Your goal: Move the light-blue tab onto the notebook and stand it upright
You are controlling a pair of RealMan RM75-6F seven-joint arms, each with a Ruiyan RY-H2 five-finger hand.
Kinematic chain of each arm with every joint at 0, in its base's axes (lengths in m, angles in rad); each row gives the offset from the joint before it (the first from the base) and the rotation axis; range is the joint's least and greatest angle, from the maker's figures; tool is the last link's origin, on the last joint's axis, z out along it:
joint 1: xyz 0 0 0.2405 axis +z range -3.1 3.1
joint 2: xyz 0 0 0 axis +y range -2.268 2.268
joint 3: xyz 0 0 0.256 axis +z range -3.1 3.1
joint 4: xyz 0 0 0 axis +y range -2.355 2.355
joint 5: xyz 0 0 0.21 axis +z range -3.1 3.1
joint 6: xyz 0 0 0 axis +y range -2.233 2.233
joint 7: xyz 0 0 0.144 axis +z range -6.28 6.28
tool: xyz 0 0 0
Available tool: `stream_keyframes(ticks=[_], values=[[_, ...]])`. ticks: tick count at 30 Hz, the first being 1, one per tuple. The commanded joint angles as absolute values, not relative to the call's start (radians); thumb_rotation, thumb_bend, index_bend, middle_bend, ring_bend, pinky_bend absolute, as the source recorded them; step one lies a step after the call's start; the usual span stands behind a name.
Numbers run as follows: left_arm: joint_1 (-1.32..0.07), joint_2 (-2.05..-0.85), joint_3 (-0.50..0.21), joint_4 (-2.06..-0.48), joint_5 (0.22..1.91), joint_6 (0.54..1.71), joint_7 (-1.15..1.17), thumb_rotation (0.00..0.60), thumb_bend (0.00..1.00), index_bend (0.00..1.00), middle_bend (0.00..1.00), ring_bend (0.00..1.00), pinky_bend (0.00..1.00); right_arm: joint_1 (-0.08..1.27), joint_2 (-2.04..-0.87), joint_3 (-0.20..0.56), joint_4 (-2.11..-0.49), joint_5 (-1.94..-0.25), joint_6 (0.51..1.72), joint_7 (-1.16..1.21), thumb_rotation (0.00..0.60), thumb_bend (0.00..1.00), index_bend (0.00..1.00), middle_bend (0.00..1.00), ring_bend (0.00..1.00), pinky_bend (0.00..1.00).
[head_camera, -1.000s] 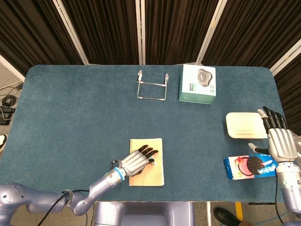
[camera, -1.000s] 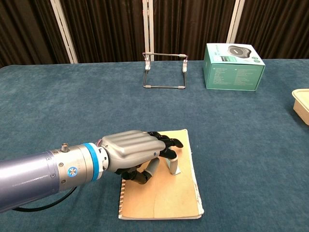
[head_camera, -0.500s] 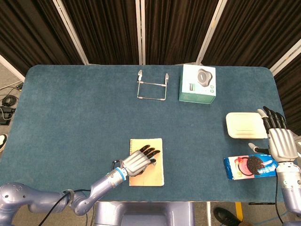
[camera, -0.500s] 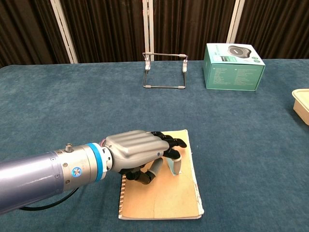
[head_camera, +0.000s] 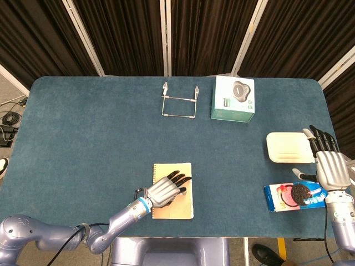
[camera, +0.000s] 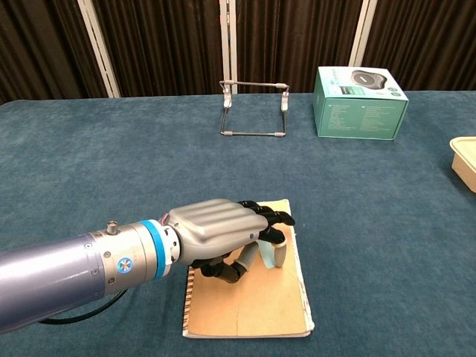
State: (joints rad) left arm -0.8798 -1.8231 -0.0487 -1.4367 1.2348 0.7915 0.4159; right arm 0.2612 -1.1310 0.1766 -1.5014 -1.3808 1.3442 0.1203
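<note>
The tan spiral notebook (head_camera: pixel 184 208) (camera: pixel 253 305) lies near the table's front edge. The small light-blue tab (camera: pixel 269 255) stands on its upper right part. My left hand (head_camera: pixel 166 189) (camera: pixel 219 234) lies over the notebook with the tab between thumb and fingertips, which cover its top. In the head view the tab is hidden under the fingers. My right hand (head_camera: pixel 327 163) is at the table's right edge with its fingers straight and apart, holding nothing.
A wire stand (head_camera: pixel 179 102) (camera: pixel 253 110) and a teal box (head_camera: pixel 233 98) (camera: pixel 360 103) sit at the back. A white tray (head_camera: pixel 289 147) and a blue cookie pack (head_camera: pixel 294 197) lie beside my right hand.
My left hand has slid slightly right across the notebook, leaving the tab in place. The right hand has stayed still.
</note>
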Motion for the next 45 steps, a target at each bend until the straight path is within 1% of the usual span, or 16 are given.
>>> stream_keyframes(ticks=[1, 12, 18, 21, 22, 24, 25, 26, 27, 28, 29, 30, 35, 39, 42, 45], values=[[-0.880, -1.828, -0.045, -1.431, 1.228, 0.787, 0.423, 0.600, 1.00, 0.32, 0.00, 0.00, 0.00, 0.261, -1.131, 0.177, -1.502, -1.381, 1.345, 0.122, 0.600, 0.00, 0.03, 0.00, 0.00, 0.00], [-0.875, -1.815, -0.062, -1.460, 1.245, 0.820, 0.412, 0.600, 1.00, 0.31, 0.00, 0.00, 0.00, 0.259, -1.126, 0.180, -1.502, -1.380, 1.347, 0.131, 0.600, 0.00, 0.03, 0.00, 0.00, 0.00], [-0.860, -1.729, -0.110, -1.546, 1.276, 0.892, 0.390, 0.600, 1.00, 0.29, 0.00, 0.00, 0.00, 0.257, -1.125, 0.180, -1.505, -1.382, 1.351, 0.133, 0.600, 0.00, 0.03, 0.00, 0.00, 0.00], [-0.838, -1.674, -0.137, -1.585, 1.274, 0.955, 0.405, 0.600, 1.00, 0.24, 0.00, 0.00, 0.00, 0.257, -1.125, 0.179, -1.509, -1.386, 1.353, 0.130, 0.600, 0.00, 0.03, 0.00, 0.00, 0.00], [-0.828, -1.657, -0.143, -1.597, 1.272, 0.975, 0.411, 0.600, 0.99, 0.20, 0.00, 0.00, 0.00, 0.257, -1.125, 0.179, -1.509, -1.386, 1.353, 0.130, 0.600, 0.00, 0.03, 0.00, 0.00, 0.00], [-0.810, -1.626, -0.149, -1.618, 1.268, 1.010, 0.422, 0.600, 0.87, 0.10, 0.00, 0.00, 0.00, 0.256, -1.125, 0.178, -1.510, -1.387, 1.353, 0.130, 0.600, 0.00, 0.03, 0.00, 0.00, 0.00], [-0.800, -1.611, -0.151, -1.626, 1.266, 1.027, 0.427, 0.600, 0.71, 0.04, 0.00, 0.00, 0.00, 0.256, -1.126, 0.178, -1.510, -1.387, 1.353, 0.130, 0.600, 0.00, 0.03, 0.00, 0.00, 0.00], [-0.784, -1.588, -0.153, -1.638, 1.264, 1.054, 0.436, 0.600, 0.50, 0.01, 0.00, 0.00, 0.00, 0.256, -1.126, 0.178, -1.510, -1.386, 1.352, 0.130, 0.600, 0.00, 0.02, 0.00, 0.00, 0.00], [-0.748, -1.549, -0.160, -1.642, 1.253, 1.116, 0.454, 0.600, 0.36, 0.00, 0.00, 0.00, 0.00, 0.255, -1.126, 0.178, -1.507, -1.382, 1.350, 0.127, 0.600, 0.00, 0.02, 0.00, 0.00, 0.00], [-0.700, -1.497, -0.149, -1.670, 1.259, 1.182, 0.462, 0.600, 0.18, 0.00, 0.00, 0.00, 0.00, 0.255, -1.128, 0.178, -1.505, -1.375, 1.349, 0.117, 0.600, 0.00, 0.01, 0.00, 0.00, 0.00], [-0.680, -1.472, -0.141, -1.685, 1.265, 1.207, 0.459, 0.600, 0.07, 0.00, 0.00, 0.00, 0.00, 0.254, -1.129, 0.179, -1.505, -1.372, 1.349, 0.111, 0.600, 0.00, 0.01, 0.00, 0.00, 0.00], [-0.638, -1.430, -0.130, -1.696, 1.272, 1.258, 0.447, 0.600, 0.02, 0.00, 0.00, 0.00, 0.00, 0.254, -1.130, 0.179, -1.505, -1.367, 1.349, 0.099, 0.600, 0.00, 0.00, 0.00, 0.00, 0.00], [-0.527, -1.333, -0.079, -1.713, 1.309, 1.369, 0.385, 0.600, 0.00, 0.00, 0.00, 0.00, 0.00, 0.253, -1.130, 0.179, -1.511, -1.356, 1.347, 0.063, 0.600, 0.00, 0.00, 0.00, 0.00, 0.00], [-0.397, -1.246, 0.003, -1.710, 1.342, 1.462, 0.277, 0.600, 0.00, 0.00, 0.00, 0.00, 0.00, 0.248, -1.129, 0.172, -1.533, -1.365, 1.365, -0.001, 0.600, 0.00, 0.00, 0.00, 0.00, 0.00], [-0.337, -1.215, 0.041, -1.693, 1.380, 1.497, 0.203, 0.600, 0.00, 0.00, 0.00, 0.00, 0.00, 0.241, -1.125, 0.166, -1.552, -1.380, 1.385, -0.020, 0.600, 0.00, 0.00, 0.00, 0.00, 0.00], [-0.310, -1.205, 0.051, -1.686, 1.400, 1.511, 0.171, 0.600, 0.00, 0.00, 0.00, 0.00, 0.00, 0.236, -1.122, 0.163, -1.563, -1.391, 1.398, -0.029, 0.600, 0.00, 0.00, 0.00, 0.00, 0.00]])
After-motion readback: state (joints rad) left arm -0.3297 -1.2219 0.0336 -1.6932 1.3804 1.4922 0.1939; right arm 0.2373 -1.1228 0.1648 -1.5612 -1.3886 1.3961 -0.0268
